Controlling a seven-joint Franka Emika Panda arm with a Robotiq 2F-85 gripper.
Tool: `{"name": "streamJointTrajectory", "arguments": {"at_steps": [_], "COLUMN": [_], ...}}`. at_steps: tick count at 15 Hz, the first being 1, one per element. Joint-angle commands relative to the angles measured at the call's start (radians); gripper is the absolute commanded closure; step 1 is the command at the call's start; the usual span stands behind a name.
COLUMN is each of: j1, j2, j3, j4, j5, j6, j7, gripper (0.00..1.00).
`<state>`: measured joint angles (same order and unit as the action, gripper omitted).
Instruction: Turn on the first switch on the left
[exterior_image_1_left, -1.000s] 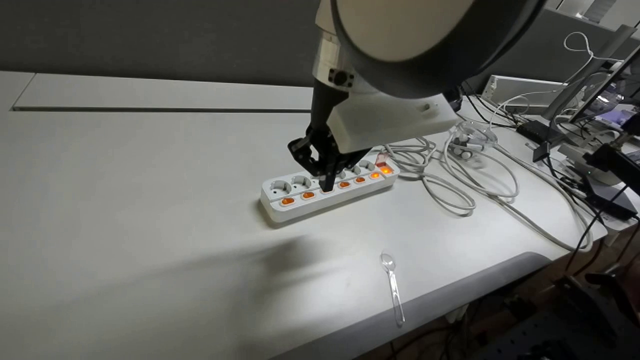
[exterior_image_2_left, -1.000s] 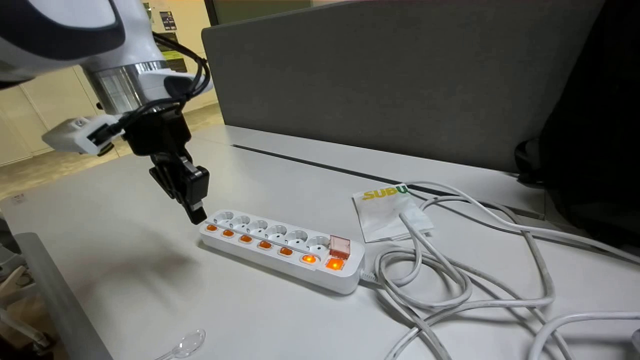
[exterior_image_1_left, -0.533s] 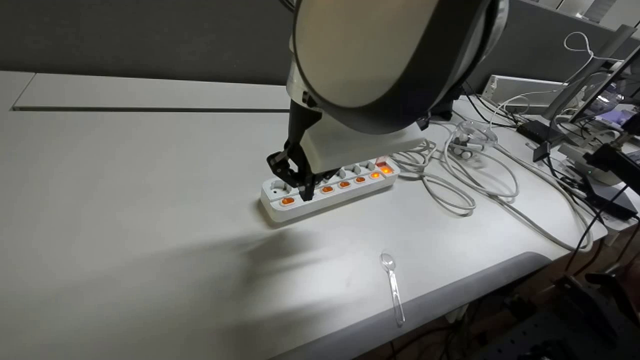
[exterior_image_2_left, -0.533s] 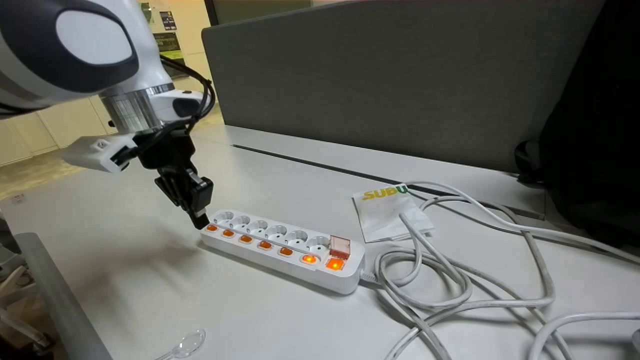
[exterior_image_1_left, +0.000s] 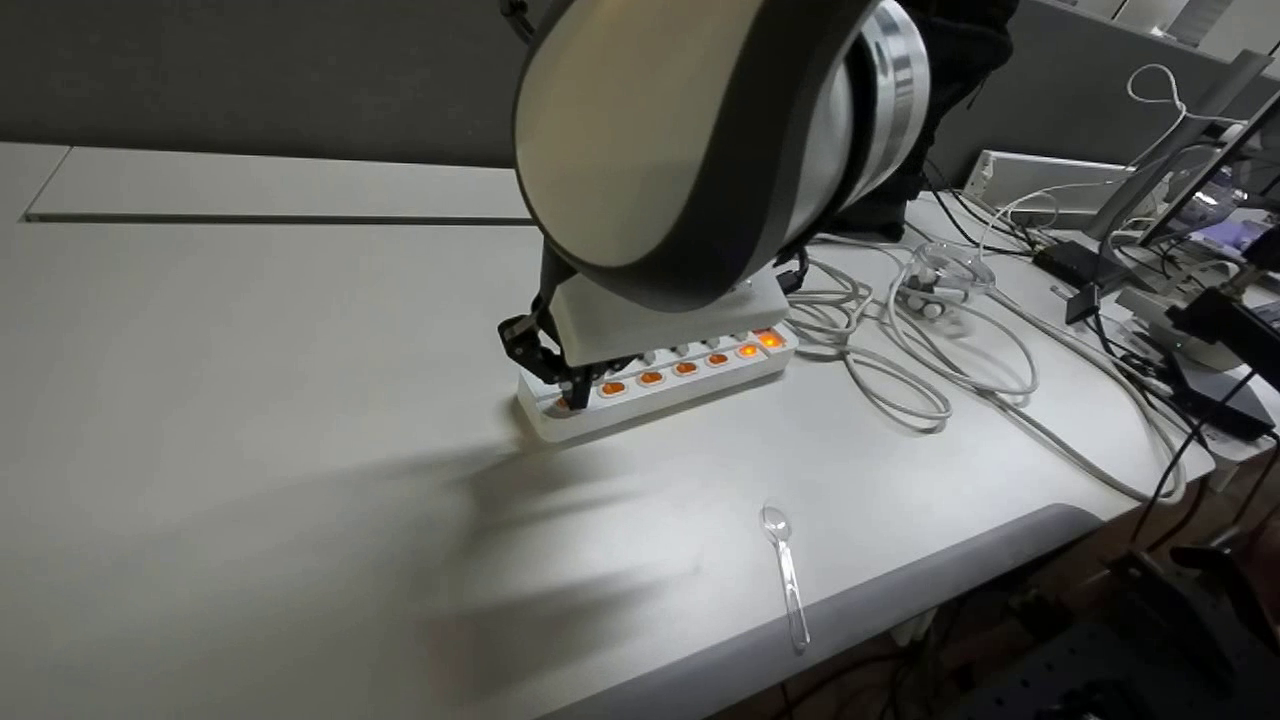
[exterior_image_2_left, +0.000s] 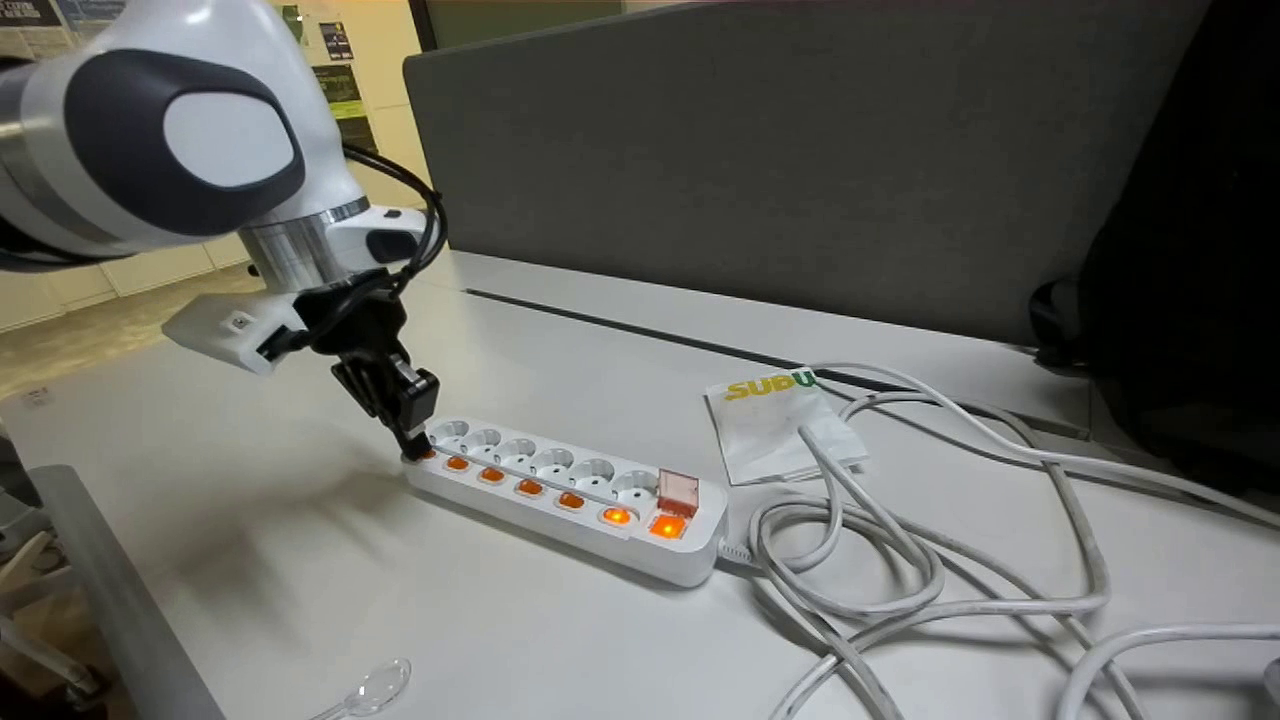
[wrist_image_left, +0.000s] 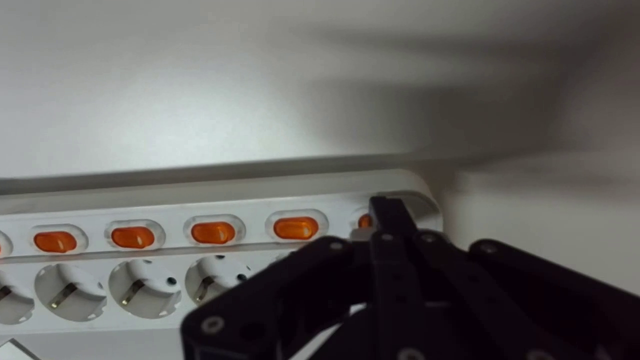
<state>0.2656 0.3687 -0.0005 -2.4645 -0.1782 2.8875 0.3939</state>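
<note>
The white power strip (exterior_image_1_left: 665, 398) lies on the table in both exterior views, with a row of sockets and a row of orange switches. Its far end from the cable holds the first switch on the left (wrist_image_left: 365, 220), partly covered by my fingertips in the wrist view. In an exterior view a sliver of that switch (exterior_image_2_left: 428, 453) shows beside the fingertip and looks unlit. My gripper (exterior_image_2_left: 413, 440) is shut and empty, its tip down at that switch and seemingly touching it. The small switch near the cable end (exterior_image_2_left: 617, 516) and the square main switch (exterior_image_2_left: 668, 527) glow.
A grey cable (exterior_image_2_left: 900, 590) runs in loops from the strip's other end. A paper packet (exterior_image_2_left: 785, 430) lies behind the strip. A clear plastic spoon (exterior_image_1_left: 785, 575) lies near the table's front edge. A dark partition (exterior_image_2_left: 760, 170) stands at the back.
My gripper has moved along the switch row to the far-left end and lowered onto the first switch. The power strip has shifted very slightly. The gripper has stayed shut.
</note>
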Motion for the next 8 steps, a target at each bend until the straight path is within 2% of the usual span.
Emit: {"name": "streamJointTrajectory", "arguments": {"at_steps": [1, 8], "j1": [0.030, 0.042], "j2": [0.031, 0.024], "j3": [-0.013, -0.007], "j4": [0.032, 0.032], "j5": [0.052, 0.112], "j6": [0.016, 0.035], "j7": [0.010, 0.000], "gripper": [1.00, 1.00]}}
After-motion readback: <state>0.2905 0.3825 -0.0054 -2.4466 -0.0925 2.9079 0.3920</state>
